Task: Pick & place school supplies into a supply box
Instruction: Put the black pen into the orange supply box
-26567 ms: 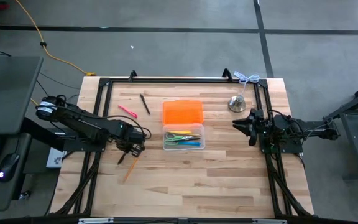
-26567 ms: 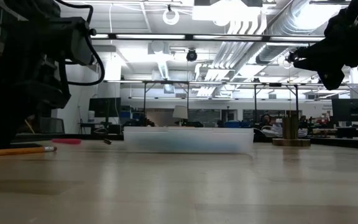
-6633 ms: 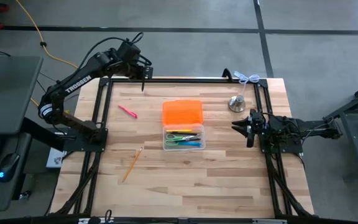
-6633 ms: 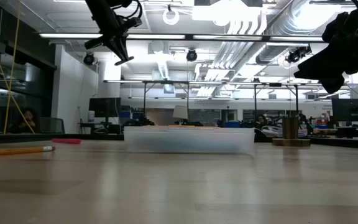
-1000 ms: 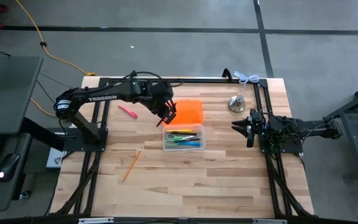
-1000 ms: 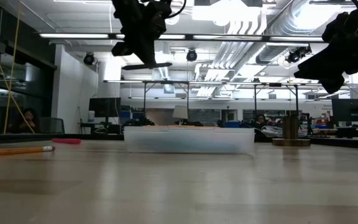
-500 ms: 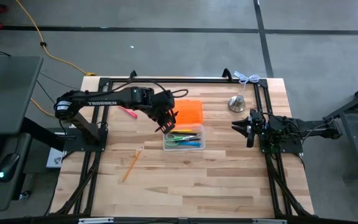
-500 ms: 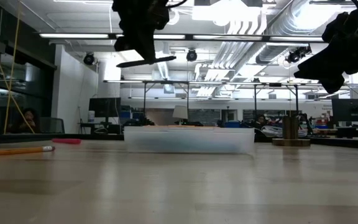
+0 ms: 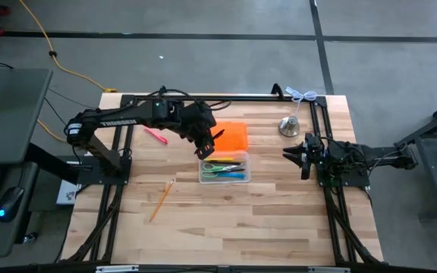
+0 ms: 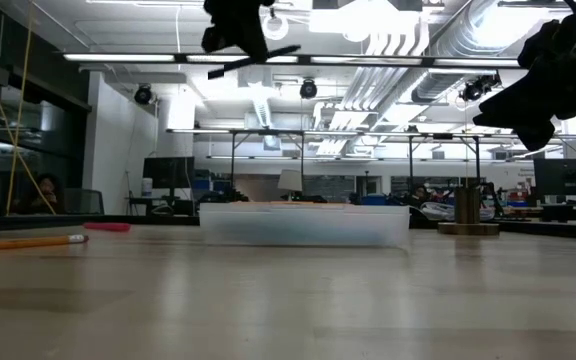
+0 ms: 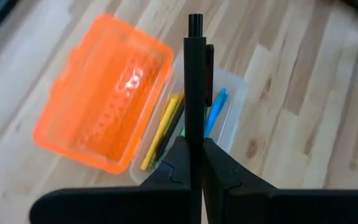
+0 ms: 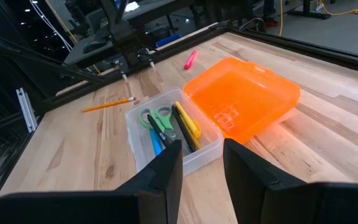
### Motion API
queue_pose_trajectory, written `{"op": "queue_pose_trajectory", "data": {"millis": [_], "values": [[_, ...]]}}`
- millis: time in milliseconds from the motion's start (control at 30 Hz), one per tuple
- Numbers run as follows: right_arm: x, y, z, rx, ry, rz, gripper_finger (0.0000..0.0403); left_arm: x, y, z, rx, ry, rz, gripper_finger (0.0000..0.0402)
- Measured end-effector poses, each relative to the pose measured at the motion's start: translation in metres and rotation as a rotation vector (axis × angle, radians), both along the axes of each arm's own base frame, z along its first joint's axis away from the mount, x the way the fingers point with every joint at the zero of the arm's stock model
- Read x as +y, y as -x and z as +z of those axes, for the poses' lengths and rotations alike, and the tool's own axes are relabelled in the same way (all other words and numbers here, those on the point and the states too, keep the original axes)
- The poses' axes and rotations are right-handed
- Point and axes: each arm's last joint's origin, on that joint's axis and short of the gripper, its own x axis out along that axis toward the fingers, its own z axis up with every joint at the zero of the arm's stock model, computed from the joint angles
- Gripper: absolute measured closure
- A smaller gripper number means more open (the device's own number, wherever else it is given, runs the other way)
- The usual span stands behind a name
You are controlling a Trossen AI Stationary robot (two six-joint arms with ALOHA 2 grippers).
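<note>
My left gripper (image 9: 208, 142) hangs high over the left end of the supply box (image 9: 224, 170), shut on a black pen (image 11: 195, 74). The clear box stands open, and its orange lid (image 9: 223, 136) lies flat behind it. Green scissors (image 12: 156, 118) and yellow, black and blue pens lie inside. A pink pen (image 9: 155, 135) and a wooden-yellow pencil (image 9: 161, 199) lie on the table to the box's left. My right gripper (image 12: 201, 165) waits open at the table's right side. My left gripper pinches the black pen between its two fingers (image 11: 174, 167), coming from above at a slant. The pen's longer part (image 11: 195, 130) juts out past the fingertips. The pen is lifted clear, high over the box, and slants a little with one end up (image 10: 290, 49).
A silver bell-shaped object (image 9: 290, 125) stands at the far right, near a white cord (image 9: 302, 95). A black frame (image 9: 203, 98) runs round the table's edges. Bare wood lies in front of the box.
My left gripper has risen with the black pen and rolled its wrist. The pen, nearly level a second ago, now slants with one end higher. It has stayed shut on the pen over the box's left end.
</note>
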Motion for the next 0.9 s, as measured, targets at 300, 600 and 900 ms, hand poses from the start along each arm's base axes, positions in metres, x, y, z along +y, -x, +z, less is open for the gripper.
{"op": "queue_pose_trajectory", "data": {"millis": [300, 600, 900], "values": [[0.000, 0.000, 0.000, -0.001, 0.000, 0.000, 0.0308, 0.000, 0.000, 0.023, -0.075, -0.028, -0.025, 0.0362], [0.000, 0.000, 0.000, -0.001, 0.000, 0.000, 0.0308, 0.000, 0.001, 0.031, -0.097, -0.031, -0.025, 0.0362], [0.000, 0.000, 0.000, 0.000, 0.001, 0.000, 0.0308, 0.000, -0.003, 0.029, -0.097, -0.039, -0.036, 0.0362]]}}
